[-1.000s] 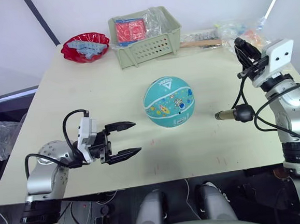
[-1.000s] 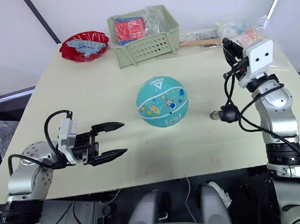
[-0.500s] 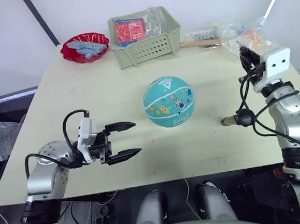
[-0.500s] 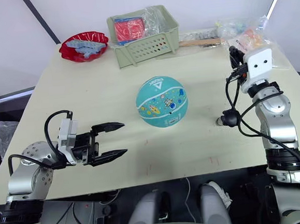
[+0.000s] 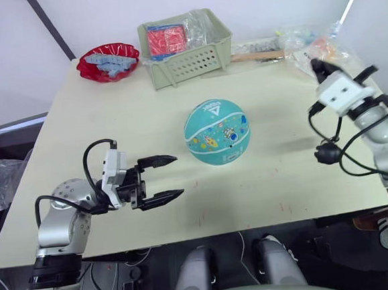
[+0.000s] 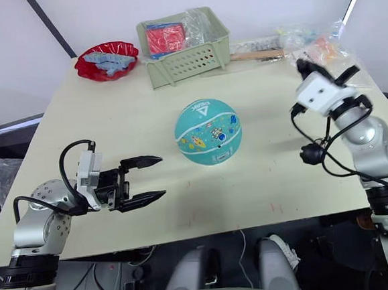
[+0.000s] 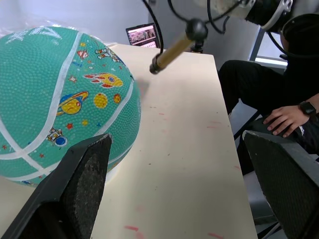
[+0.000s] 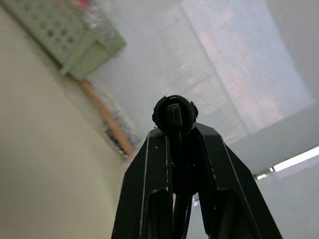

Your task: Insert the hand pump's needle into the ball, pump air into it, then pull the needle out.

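One ball (image 5: 217, 131), one hand pump (image 7: 175, 47), two end effectors.

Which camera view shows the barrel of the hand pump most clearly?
The left wrist view: the hand pump hangs above the table past the ball, its gold barrel in full sight. The eye views show just its black end below the right arm. The right wrist view shows the right hand shut on a black part.

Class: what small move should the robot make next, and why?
Probably lower the right gripper to lay the hand pump on the table, keeping the open left gripper still by the teal patterned ball, which lies loose on the table just ahead of it. The right gripper is shut on a black fitting, the gold-barrelled hand pump dangling clear of the ball.
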